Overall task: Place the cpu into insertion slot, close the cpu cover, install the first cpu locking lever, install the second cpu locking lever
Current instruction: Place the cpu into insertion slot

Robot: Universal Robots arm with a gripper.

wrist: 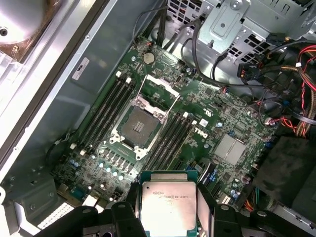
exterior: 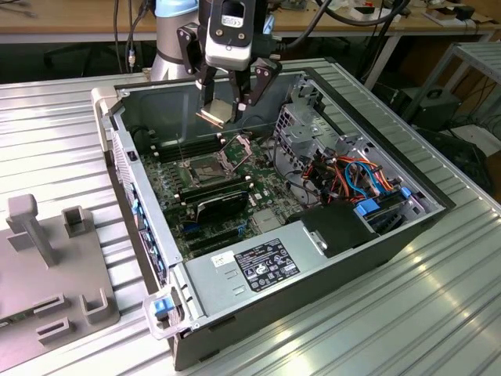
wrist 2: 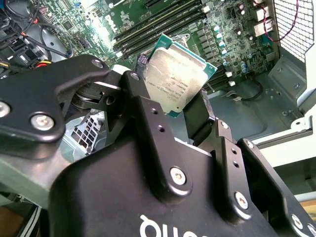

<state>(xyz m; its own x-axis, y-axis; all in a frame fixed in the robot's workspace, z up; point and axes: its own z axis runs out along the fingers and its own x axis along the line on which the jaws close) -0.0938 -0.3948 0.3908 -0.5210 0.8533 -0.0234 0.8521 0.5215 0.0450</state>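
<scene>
Your claw [exterior: 227,106], clamped on the tilted chip [wrist: 169,207], hangs over the open socket [wrist: 138,126] below: step one; level and square it.

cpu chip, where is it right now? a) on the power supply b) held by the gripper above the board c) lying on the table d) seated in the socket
b: the chip is clamped in the gripper over the motherboard, and the socket is empty.

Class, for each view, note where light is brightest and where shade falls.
Exterior view: the table gleams, the case interior is dimmer. Second wrist view: the cpu glares pale. First wrist view: the insertion slot is evenly lit, without glare.
</scene>
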